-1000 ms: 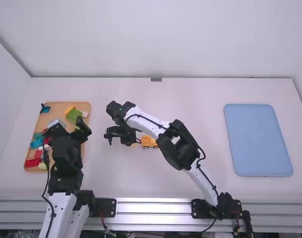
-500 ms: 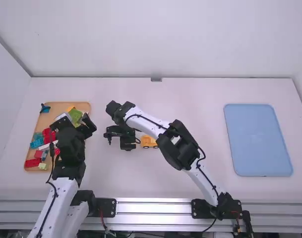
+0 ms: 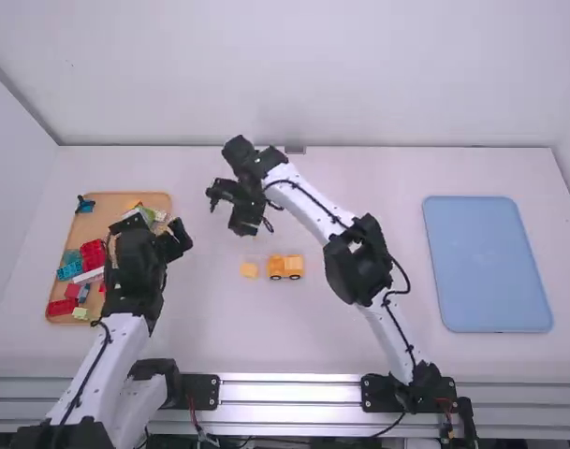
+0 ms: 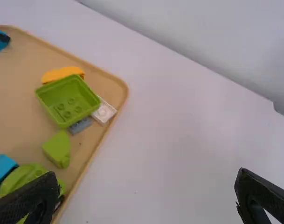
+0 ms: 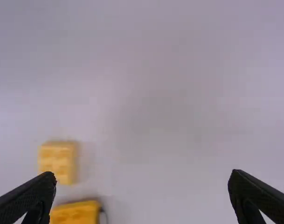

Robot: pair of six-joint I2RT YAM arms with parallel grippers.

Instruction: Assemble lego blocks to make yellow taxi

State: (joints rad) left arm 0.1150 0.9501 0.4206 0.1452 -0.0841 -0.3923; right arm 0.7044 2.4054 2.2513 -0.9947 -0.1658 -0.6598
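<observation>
**Taxi join ahead, and we're unclasped on both sides!**

Nearest, our car (image 3: 285, 267), boxy, black-wheeled yellow plastic, sits on the counter (image 3: 219, 327); the squarish, studded block (image 3: 249, 269) lies just beside, apart. Next, we judge, comes gripping that block squarely and pressing it on. Beyond, our left hand (image 4: 146, 172) is empty, fingers spread, by the smooth tan tray (image 3: 107, 195); farther, our right hand (image 5: 142, 172) gapes, holding nothing.
</observation>
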